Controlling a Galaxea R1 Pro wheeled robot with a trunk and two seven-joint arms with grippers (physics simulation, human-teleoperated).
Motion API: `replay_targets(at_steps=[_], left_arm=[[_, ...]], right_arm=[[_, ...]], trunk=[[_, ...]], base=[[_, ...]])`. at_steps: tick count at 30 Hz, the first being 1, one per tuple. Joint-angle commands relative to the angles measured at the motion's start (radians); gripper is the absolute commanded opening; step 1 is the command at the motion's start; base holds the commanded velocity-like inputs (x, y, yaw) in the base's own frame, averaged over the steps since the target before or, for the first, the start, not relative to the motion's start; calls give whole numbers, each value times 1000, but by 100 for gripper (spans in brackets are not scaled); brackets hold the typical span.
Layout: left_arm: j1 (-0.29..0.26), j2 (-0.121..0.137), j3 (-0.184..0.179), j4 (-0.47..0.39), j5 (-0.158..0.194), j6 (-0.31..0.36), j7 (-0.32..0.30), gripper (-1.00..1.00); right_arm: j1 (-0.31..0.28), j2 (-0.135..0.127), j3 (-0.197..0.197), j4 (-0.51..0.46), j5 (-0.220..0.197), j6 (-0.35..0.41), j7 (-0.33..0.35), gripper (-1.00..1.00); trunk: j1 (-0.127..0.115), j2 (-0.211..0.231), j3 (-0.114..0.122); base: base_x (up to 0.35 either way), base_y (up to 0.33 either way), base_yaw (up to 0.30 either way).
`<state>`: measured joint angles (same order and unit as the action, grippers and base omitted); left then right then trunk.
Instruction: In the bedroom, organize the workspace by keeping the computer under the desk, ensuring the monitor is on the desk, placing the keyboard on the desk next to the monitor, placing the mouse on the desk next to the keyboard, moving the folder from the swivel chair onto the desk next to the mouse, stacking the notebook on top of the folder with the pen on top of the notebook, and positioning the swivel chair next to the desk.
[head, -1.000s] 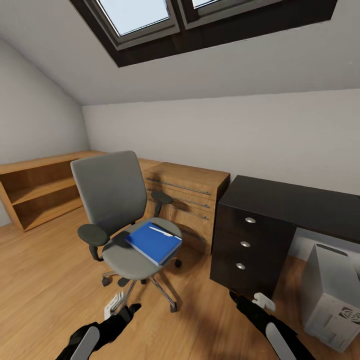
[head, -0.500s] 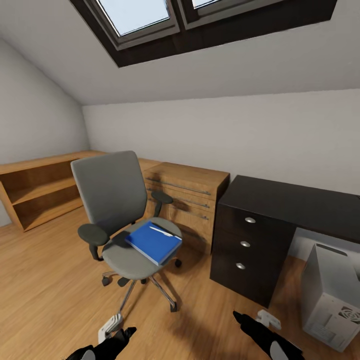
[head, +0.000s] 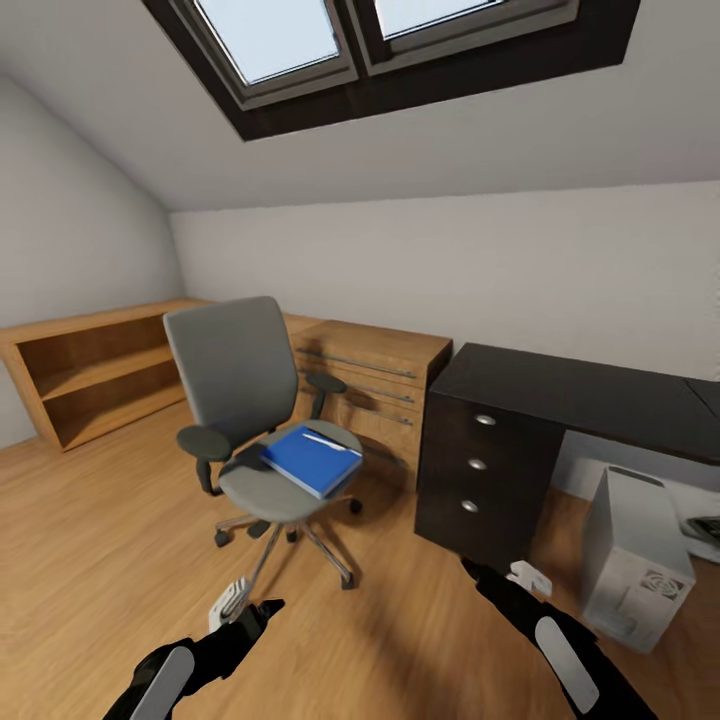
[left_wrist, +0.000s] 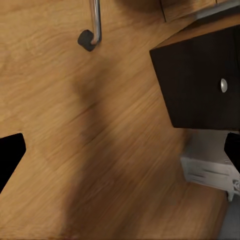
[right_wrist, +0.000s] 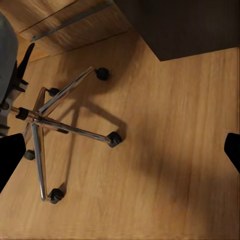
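Head view: camera is sitting further back than before; both arms are showing longer. One chair (head: 262, 420) is carrying one folder (head: 311, 460), white pen-like sliver on top, hard to tell. One desk (head: 560, 400), one computer (head: 634, 558) beside it.

Left wrist: left gripper (left_wrist: 120, 155) is gaping wide over floor.

Right wrist: right gripper (right_wrist: 120, 155) is gaping wide near five castors.

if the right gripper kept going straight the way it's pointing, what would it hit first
Probably the bare light-wood plank floor: the right gripper points down at open boards, between the swivel chair's chrome star base and the black desk's drawer block.
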<state>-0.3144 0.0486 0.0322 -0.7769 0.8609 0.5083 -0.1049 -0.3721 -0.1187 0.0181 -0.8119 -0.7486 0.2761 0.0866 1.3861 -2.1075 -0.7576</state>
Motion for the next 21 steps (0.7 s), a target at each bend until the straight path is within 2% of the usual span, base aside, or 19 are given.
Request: replay_targets(at_steps=[1, 12, 21], left_arm=[[0, -1, 3, 0, 2, 7, -2, 100], [0, -1, 3, 0, 3, 7, -3, 100], [0, -12, 3, 16, 2, 7, -1, 100]], right_arm=[[0, -1, 2, -1, -7, 2, 0, 100], [-1, -1, 8, -3, -8, 6, 1, 100], [0, 0, 14, -5, 1, 10, -1, 100]], trunk=[[-1, 0, -1], [-1, 0, -1], [-1, 0, -1]], base=[[-340, 0, -2], [-341, 0, -23], [-341, 0, -263]])
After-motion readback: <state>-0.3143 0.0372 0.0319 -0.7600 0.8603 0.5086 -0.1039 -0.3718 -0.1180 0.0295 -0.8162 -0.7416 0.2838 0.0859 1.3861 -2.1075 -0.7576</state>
